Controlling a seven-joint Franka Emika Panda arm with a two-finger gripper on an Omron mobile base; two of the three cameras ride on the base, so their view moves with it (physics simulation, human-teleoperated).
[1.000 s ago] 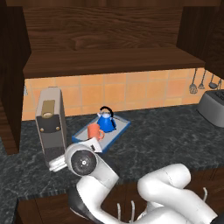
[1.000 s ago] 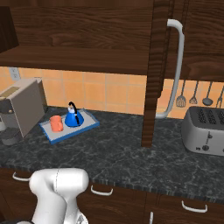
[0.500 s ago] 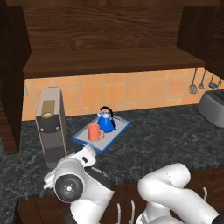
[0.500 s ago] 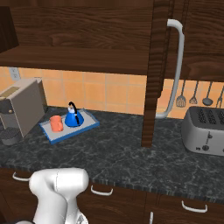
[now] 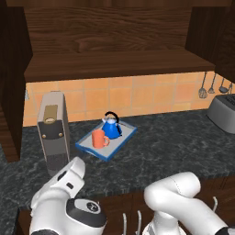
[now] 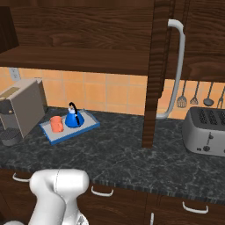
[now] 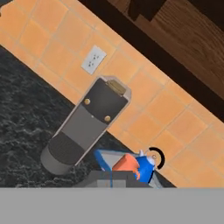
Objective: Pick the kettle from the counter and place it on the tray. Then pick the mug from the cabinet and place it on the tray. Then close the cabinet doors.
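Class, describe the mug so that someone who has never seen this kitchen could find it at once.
Start at the dark counter below the orange tiled wall and find the blue-rimmed tray beside the tall grey coffee machine. Two small things stand on it: the mug is the orange cylinder with a side handle, next to a blue cone-shaped kettle with a black arched handle.

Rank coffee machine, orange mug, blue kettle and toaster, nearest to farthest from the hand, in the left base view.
1. Grey boxy coffee machine, just beyond the hand.
2. Orange mug, near side of the tray.
3. Blue cone-shaped kettle, behind the mug.
4. Silver toaster, far right.
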